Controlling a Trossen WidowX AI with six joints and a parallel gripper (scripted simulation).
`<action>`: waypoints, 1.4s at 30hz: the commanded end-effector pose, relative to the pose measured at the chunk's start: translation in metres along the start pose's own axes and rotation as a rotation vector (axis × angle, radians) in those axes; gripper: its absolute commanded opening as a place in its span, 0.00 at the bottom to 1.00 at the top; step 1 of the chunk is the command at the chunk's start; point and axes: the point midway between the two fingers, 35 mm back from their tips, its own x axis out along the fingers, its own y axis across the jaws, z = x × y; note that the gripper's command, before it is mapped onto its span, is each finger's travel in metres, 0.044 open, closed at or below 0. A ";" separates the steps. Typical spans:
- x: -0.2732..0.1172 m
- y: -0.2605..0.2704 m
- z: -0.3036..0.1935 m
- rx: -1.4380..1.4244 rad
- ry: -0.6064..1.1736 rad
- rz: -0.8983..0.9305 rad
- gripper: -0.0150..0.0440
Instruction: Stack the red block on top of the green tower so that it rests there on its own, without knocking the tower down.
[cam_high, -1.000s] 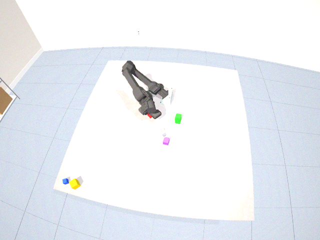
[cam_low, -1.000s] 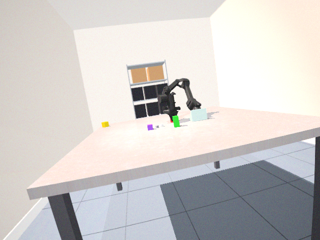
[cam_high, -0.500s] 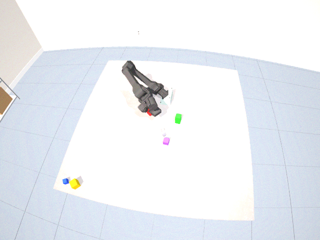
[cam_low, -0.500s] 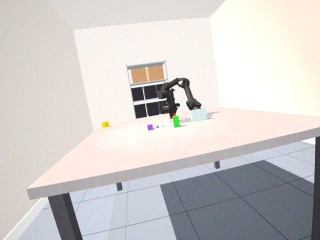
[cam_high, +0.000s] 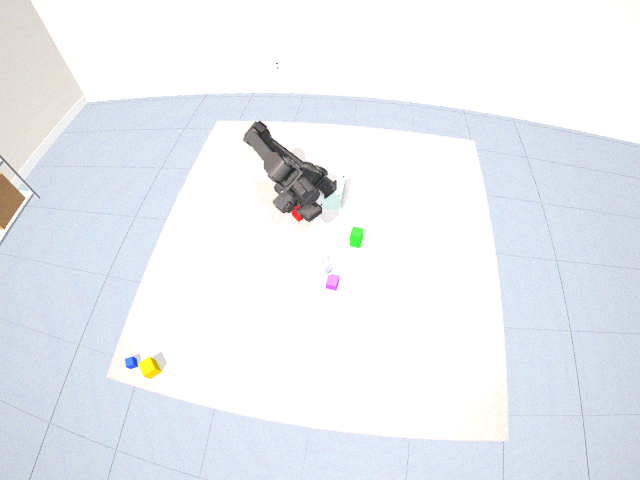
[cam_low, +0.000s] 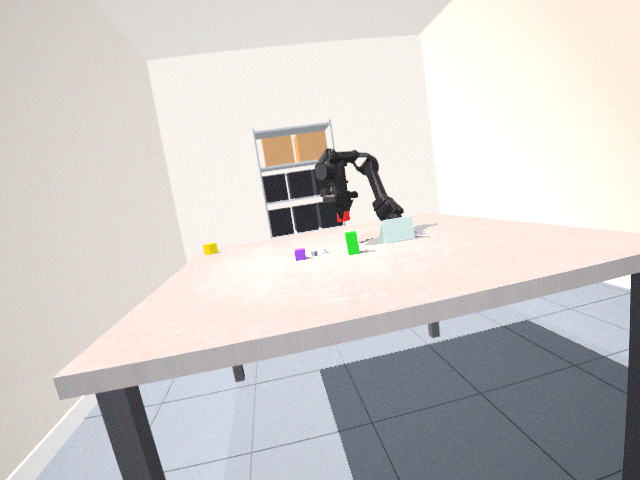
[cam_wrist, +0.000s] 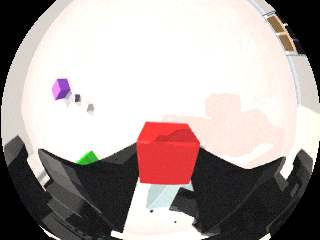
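My gripper (cam_low: 343, 210) (cam_wrist: 166, 146) is shut on the red block (cam_high: 297, 214) (cam_low: 343, 217) (cam_wrist: 167, 161), with one finger on each side of it. The block is held level, raised clear of the table (cam_high: 413, 335) (cam_low: 248, 294). The green tower (cam_high: 356, 237) (cam_low: 352, 242) (cam_wrist: 88, 158) stands upright on the table, apart from the gripper. In the top view it is to the right of and below the gripper. In the wrist view only its top corner shows at the lower left, behind the left finger.
A pale teal wedge-like object (cam_high: 332, 201) (cam_low: 398, 229) (cam_wrist: 161, 196) stands beside the arm. A purple block (cam_high: 332, 282) (cam_low: 299, 254) (cam_wrist: 61, 89) and tiny grey pieces (cam_high: 328, 268) (cam_low: 314, 253) (cam_wrist: 77, 98) lie near the tower. Yellow (cam_high: 149, 367) (cam_low: 210, 249) and blue (cam_high: 130, 362) blocks sit at a far corner.
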 end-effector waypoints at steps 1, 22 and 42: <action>-0.018 -0.002 -0.001 0.004 -0.003 0.048 0.25; -0.033 0.037 -0.014 -0.012 -0.001 0.068 0.25; -0.035 0.115 -0.062 -0.012 0.011 0.031 0.25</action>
